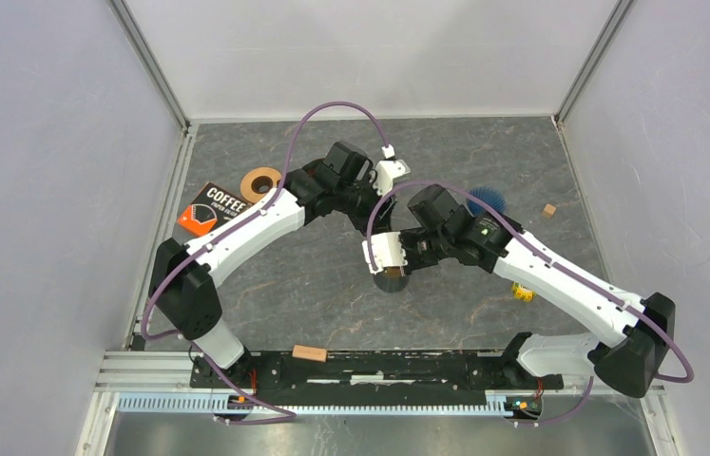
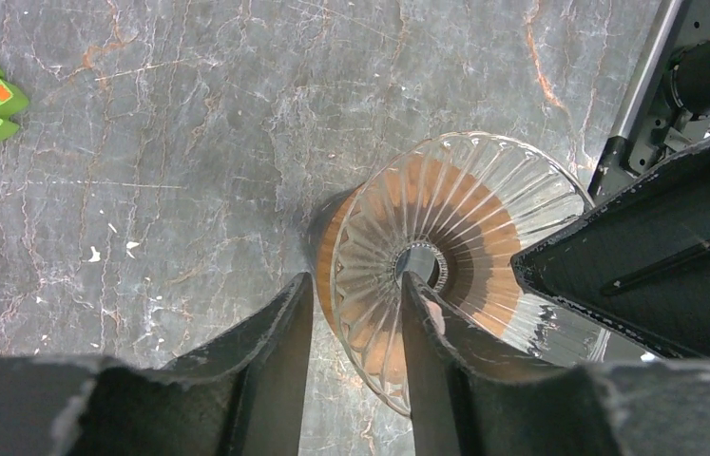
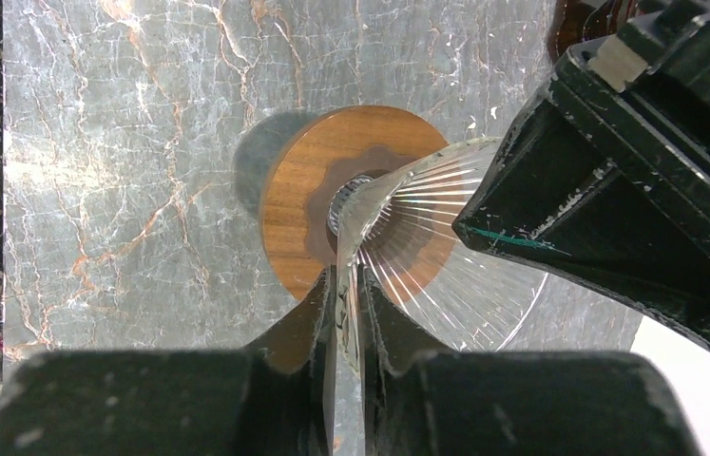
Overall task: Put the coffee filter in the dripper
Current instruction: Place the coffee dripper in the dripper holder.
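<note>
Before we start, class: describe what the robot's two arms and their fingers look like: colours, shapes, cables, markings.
Both the left arm and right arm have white links between bulky black joints. A purple cable loops along each. A small green light shows on the right arm. The fingers are matte black, wedge-shaped and scuffed.

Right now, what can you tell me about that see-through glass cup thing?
The glass dripper is a clear, ribbed cone with a small hole at the bottom and a round wooden base, held above the grey table. Nothing is inside it. The right claw pinches its rim; the left claw straddles the rim, open.
</note>
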Tool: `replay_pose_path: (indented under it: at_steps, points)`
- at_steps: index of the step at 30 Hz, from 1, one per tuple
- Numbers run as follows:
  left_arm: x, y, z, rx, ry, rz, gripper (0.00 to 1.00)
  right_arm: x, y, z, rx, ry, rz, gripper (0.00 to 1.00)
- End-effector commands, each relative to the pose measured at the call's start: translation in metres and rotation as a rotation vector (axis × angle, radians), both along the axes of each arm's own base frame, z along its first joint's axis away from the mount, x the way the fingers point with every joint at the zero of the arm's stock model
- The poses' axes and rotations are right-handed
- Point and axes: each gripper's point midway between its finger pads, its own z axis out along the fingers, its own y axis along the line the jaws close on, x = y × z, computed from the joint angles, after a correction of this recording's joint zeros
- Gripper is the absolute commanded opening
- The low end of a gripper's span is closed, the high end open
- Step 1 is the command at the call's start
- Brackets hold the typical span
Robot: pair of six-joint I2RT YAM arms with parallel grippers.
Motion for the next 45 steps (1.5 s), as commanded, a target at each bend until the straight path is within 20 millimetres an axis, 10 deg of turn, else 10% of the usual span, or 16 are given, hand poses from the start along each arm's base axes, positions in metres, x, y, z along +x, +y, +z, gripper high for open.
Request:
replay_pose_path:
  at_steps: [1, 23, 33, 45]
  points:
    - [-0.007, 0.008, -0.001, 0.041, 0.022, -0.018, 0.47, 0.005, -0.010, 0.001, -0.010, -0.030, -0.039, 0.11]
    - [0.004, 0.002, 0.009, 0.026, 0.004, 0.023, 0.39, -0.006, -0.001, -0.014, -0.078, -0.034, 0.001, 0.01]
    - [-0.005, 0.005, -0.004, 0.031, 0.040, 0.013, 0.02, -0.013, -0.002, -0.025, -0.096, -0.018, 0.018, 0.00]
    - [-0.011, 0.002, -0.024, 0.061, 0.098, 0.004, 0.02, -0.014, -0.009, -0.033, -0.112, -0.026, 0.006, 0.00]
